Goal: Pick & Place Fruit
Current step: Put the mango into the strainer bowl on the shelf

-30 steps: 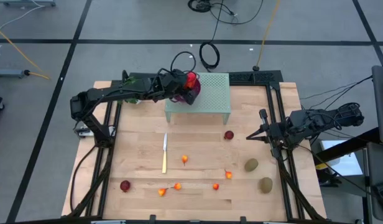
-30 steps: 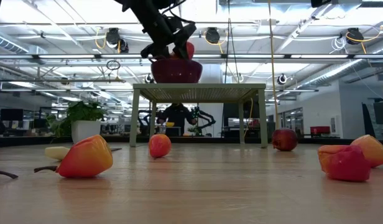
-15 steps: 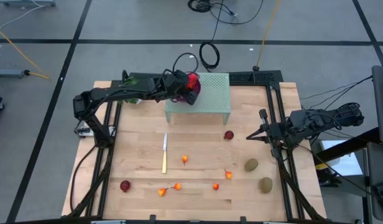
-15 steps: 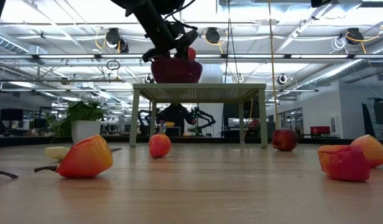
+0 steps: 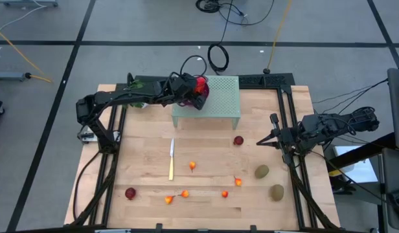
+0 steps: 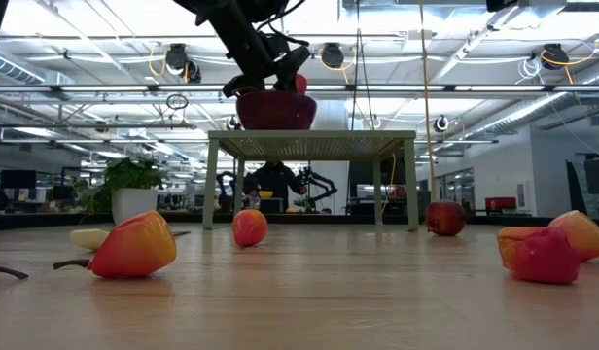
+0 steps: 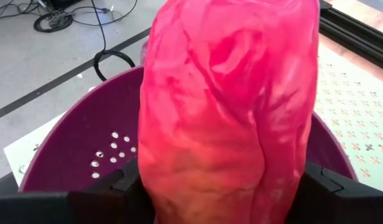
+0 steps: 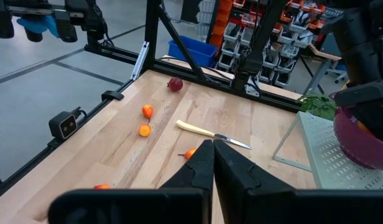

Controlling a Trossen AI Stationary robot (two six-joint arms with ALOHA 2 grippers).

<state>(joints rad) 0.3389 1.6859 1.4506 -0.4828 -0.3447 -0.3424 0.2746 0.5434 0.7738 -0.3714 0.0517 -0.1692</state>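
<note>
- The left gripper, over the purple bowl on the green stand, is gripping the mango; release not complete
- The right gripper is waiting, clenched, at the table's right edge
- Remaining on the table: two kiwis, two dark red balls, five tiny orange pieces
</note>
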